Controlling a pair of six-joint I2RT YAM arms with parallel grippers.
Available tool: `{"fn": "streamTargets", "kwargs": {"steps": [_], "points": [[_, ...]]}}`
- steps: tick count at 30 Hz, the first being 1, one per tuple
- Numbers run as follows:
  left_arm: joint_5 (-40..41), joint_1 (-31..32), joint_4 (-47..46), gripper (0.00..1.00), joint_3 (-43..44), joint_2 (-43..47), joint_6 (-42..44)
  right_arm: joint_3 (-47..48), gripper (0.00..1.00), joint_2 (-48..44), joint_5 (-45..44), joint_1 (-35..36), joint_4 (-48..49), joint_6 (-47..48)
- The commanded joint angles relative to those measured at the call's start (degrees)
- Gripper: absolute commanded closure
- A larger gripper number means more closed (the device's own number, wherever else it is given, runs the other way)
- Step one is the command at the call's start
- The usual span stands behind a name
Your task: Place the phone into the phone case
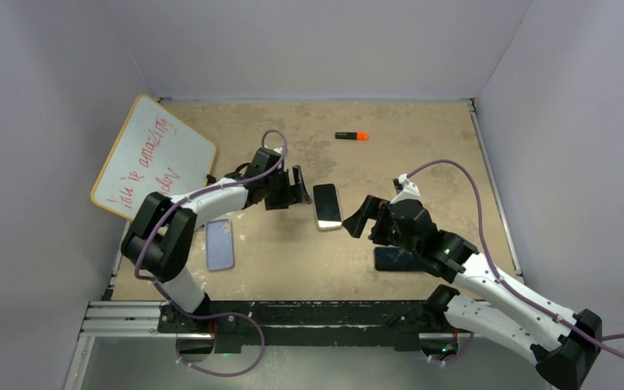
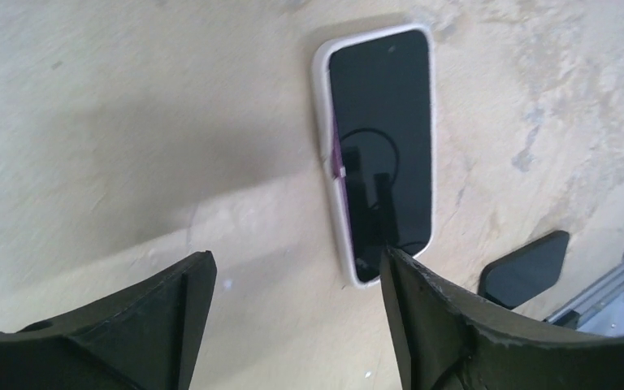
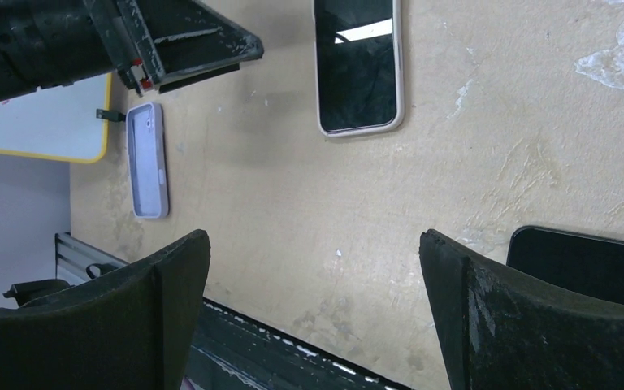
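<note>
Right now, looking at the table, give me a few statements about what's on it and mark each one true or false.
1. The left end effector and the right end effector are both open and hold nothing. True.
2. The marker lies between the two phones. False: it lies alone near the far edge of the table.
3. The purple case lies flat on the table with no phone in it. True.
4. The whiteboard is on the right side. False: it is on the left, by the wall.
5. The left end effector grips the white-rimmed phone. False: that phone lies untouched on the table ahead of the open fingers.
</note>
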State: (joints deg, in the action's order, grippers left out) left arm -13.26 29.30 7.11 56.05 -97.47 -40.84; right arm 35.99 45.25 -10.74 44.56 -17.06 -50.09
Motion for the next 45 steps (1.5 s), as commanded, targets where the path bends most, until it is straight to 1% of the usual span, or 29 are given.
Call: {"fn": "streamTargets", "kwargs": {"steps": [1,3,4,5,8,12,17,19,21,23,27,30,34,38,39,44,45], "points": [[8.07,-0.38,14.32,0.17,0.29,6.23,3.21,-0.06,0.01,-1.31,-0.11,-0.33,1.51,0.76],[11.05,-0.43,18.86,0.12,-0.40,8.43,3.61,-0.33,0.01,-1.72,-0.17,-0.26,1.71,0.99],[12.51,-0.47,20.92,0.11,-0.78,9.78,3.63,-0.46,0.01,-1.82,-0.02,-0.31,2.01,1.20],[13.07,-0.47,22.53,0.11,-1.23,11.03,3.74,-0.62,0.01,-1.84,0.14,-0.26,2.23,1.23],[18.44,-1.06,27.78,0.10,-2.63,15.03,3.33,-1.17,0.01,-1.39,0.82,-0.30,2.89,1.14],[21.56,-4.37,32.79,0.12,-3.73,15.84,3.92,-1.83,0.01,-0.32,1.81,-0.31,4.48,0.48],[23.22,-7.39,33.37,0.15,-5.73,14.49,4.49,-1.99,0.01,0.96,2.29,-0.27,5.01,0.76],[23.42,-8.92,32.77,0.19,-6.52,13.37,5.14,-1.21,0.01,1.43,2.15,-0.26,3.87,1.34],[25.81,-9.57,32.95,0.24,-6.60,12.41,5.52,-0.26,0.01,1.64,1.70,-0.30,2.19,1.92],[27.68,-9.68,32.78,0.25,-6.88,12.22,5.74,0.13,0.01,1.12,1.25,-0.22,1.21,2.17],[26.65,-10.36,31.14,0.28,-8.08,11.67,5.90,-1.53,0.01,-0.66,0.89,-0.31,2.56,1.68],[25.57,-10.49,30.55,0.35,-8.07,10.78,6.08,-1.84,0.01,-0.98,1.16,-0.29,3.17,1.69],[24.59,-10.58,29.88,0.49,-8.45,10.81,6.30,-0.76,0.01,0.10,0.92,-0.34,2.51,2.48],[23.31,-10.58,29.31,0.56,-8.90,10.94,6.30,-0.61,0.01,0.77,1.10,-0.32,2.59,2.54],[22.69,-10.58,29.09,0.59,-9.12,10.97,6.31,-0.68,0.01,0.83,1.22,-0.29,2.70,2.47],[18.25,-10.58,28.06,0.83,-9.47,12.62,6.06,-0.75,0.01,0.97,1.13,-0.28,2.09,1.41],[16.90,-10.58,27.48,0.85,-9.66,13.26,6.03,-0.74,0.01,1.11,0.96,-0.29,1.85,1.02]]}}
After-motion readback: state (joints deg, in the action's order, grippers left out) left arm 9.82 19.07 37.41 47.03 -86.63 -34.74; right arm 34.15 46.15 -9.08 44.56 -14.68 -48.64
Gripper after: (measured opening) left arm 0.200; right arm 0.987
